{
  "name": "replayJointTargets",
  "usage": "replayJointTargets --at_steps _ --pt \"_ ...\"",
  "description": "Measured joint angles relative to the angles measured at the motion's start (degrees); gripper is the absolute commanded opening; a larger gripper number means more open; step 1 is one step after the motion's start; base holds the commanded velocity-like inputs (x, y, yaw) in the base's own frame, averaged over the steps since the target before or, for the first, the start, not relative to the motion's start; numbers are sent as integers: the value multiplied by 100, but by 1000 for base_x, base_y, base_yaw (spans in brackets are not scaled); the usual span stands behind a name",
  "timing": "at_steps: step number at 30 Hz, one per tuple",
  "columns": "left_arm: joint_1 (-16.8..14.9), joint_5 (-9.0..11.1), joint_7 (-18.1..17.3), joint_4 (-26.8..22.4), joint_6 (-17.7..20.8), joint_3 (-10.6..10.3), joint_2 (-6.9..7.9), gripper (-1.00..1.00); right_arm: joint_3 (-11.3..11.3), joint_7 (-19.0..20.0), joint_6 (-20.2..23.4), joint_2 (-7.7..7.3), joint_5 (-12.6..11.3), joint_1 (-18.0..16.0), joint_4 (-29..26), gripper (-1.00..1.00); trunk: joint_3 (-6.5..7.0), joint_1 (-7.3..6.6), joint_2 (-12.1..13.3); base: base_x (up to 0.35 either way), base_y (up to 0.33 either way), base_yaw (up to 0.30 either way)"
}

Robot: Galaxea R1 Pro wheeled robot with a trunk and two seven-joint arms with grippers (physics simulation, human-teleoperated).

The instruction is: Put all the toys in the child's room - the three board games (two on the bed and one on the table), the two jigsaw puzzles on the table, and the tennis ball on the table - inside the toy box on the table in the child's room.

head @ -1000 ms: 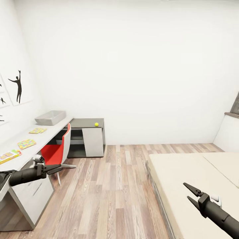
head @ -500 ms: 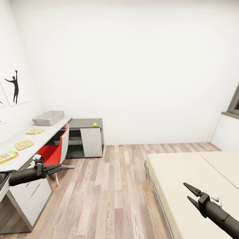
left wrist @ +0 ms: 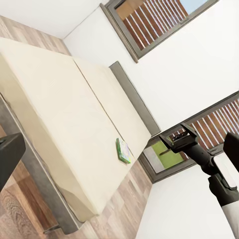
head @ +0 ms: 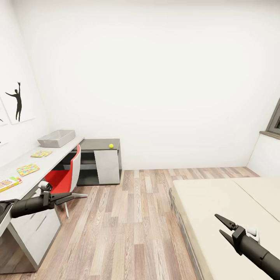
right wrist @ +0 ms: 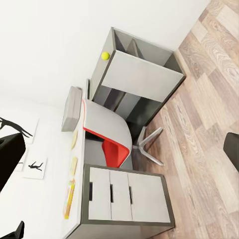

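Along the left wall runs the table (head: 64,151), with the grey toy box (head: 56,137) at its far end. The tennis ball (head: 111,146) sits on the dark corner section. Two jigsaw puzzles (head: 41,153) (head: 28,169) and one board game (head: 8,182) lie on the pale top. My left gripper (head: 71,196) hangs open beside the table's drawers. Low at the right, my right gripper (head: 218,223) is open over the bed (head: 217,198). In the left wrist view a green-edged board game (left wrist: 123,150) lies on the bed (left wrist: 59,114). The ball (right wrist: 105,56) and toy box (right wrist: 73,102) also appear in the right wrist view.
A red swivel chair (head: 64,177) stands tucked at the table, close to my left gripper. White drawers (right wrist: 127,194) close off the table's near end. Wood plank floor (head: 132,217) lies open between table and bed. A grey-framed window (head: 274,122) is at the right.
The whole picture shifted a little to the left from the earliest frame, so the camera turned. Both arms hold the same pose, and nothing has moved in the last half second.
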Motion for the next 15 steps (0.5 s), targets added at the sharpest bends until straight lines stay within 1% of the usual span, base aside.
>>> replayJointTargets --at_steps 4,7,15 --pt "0 0 0 0 0 -1 0 100 0 -2 0 0 0 0 -1 100 0 0 0 0 -51 0" --pt "0 2 1 0 0 -1 0 100 0 -2 0 0 -1 0 -1 100 0 0 0 0 -109 0" --pt "0 3 1 1 0 -3 0 100 0 -1 1 0 -1 0 -2 100 0 0 0 0 -183 0"
